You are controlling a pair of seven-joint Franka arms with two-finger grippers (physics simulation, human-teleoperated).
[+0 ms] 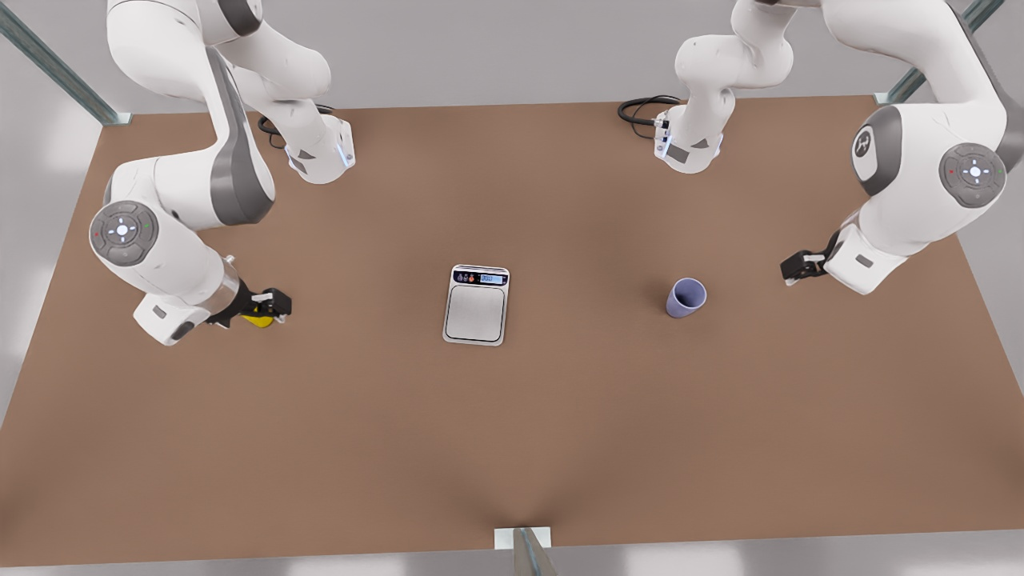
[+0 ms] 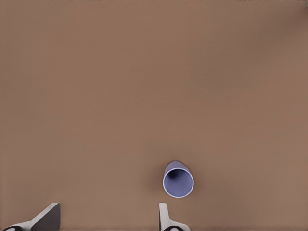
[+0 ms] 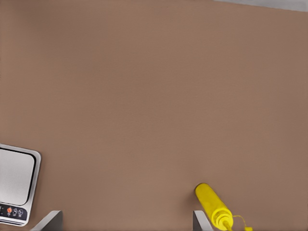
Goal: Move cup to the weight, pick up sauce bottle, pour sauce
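Note:
The lavender-blue cup [image 1: 686, 298] stands on the brown table toward the front view's right, apart from the weight [image 1: 476, 304], a flat silver scale at the table's middle. My left gripper [image 1: 800, 266] hovers open beyond the cup on that side; in the left wrist view the cup [image 2: 178, 180] lies just past one fingertip [image 2: 164, 216], not between them. On the front view's left, my right gripper [image 1: 272, 308] hangs open over the yellow sauce bottle [image 1: 258, 319], which it partly hides. The sauce bottle [image 3: 211, 202] stands upright beside one fingertip [image 3: 199, 219]; the weight [image 3: 17, 185] shows farther off.
Both arm bases stand at the table's far edge, each with a coiled black cable [image 1: 644, 110]. Metal frame posts [image 1: 528, 552] stand at the near edge and far corners. Bare tabletop lies between cup and scale and across the near half.

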